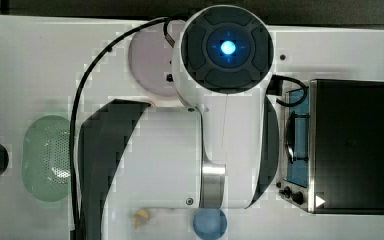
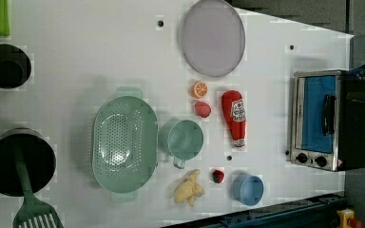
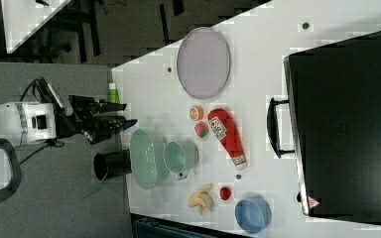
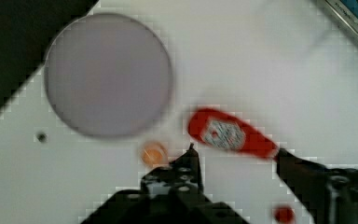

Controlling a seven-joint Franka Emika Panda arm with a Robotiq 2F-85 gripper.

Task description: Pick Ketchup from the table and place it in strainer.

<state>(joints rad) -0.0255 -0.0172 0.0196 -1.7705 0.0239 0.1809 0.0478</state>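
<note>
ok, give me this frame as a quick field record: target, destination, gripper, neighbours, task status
target: ketchup, lying flat on the table, not held
destination: strainer, nothing in it
gripper: gripper open, above the table, ketchup between its fingertips in the wrist view, no contact evident
beside ketchup: orange slice and strawberry toward the left view's left; grey-lilac plate above them in the left view
between ketchup and strainer: green cup
other: toaster oven at the left view's right
status: pick not yet done
</note>
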